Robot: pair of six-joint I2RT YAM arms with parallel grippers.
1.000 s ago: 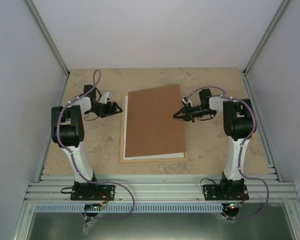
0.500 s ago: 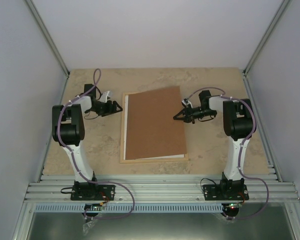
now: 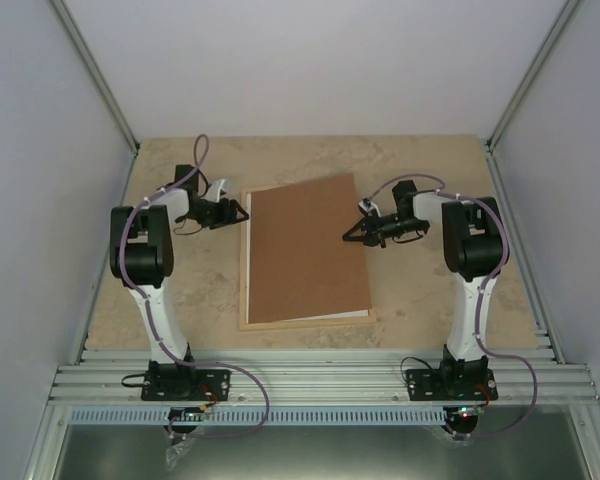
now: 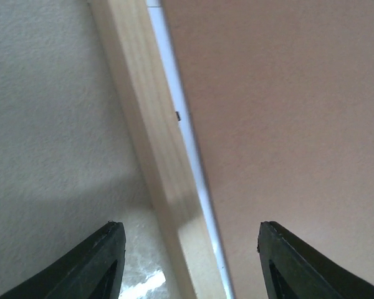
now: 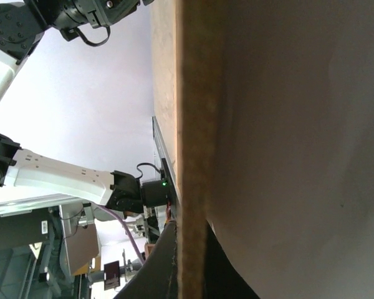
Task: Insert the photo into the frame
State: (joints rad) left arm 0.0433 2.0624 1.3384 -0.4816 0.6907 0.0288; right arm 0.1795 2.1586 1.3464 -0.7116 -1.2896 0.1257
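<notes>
1. A ribbed aluminium rail [image 3: 310, 378] runs along the near edge and carries the 2 arm bases.
2. Past it, the beige, marble-patterned table [image 3: 430, 300] bears the frame [image 3: 244, 280], lying flat at its centre.
3. A brown panel [image 3: 308, 250] rests askew on the frame, with a white sheet [image 3: 320, 315] showing along its near and left edges.
4. The left gripper [image 3: 238, 211] is spread wide, straddling the frame's left slat near the far corner. The right gripper [image 3: 352, 234] is clamped on the panel's right edge.
5. Plain pale walls [image 3: 310, 70] close the far end and both sides.
</notes>
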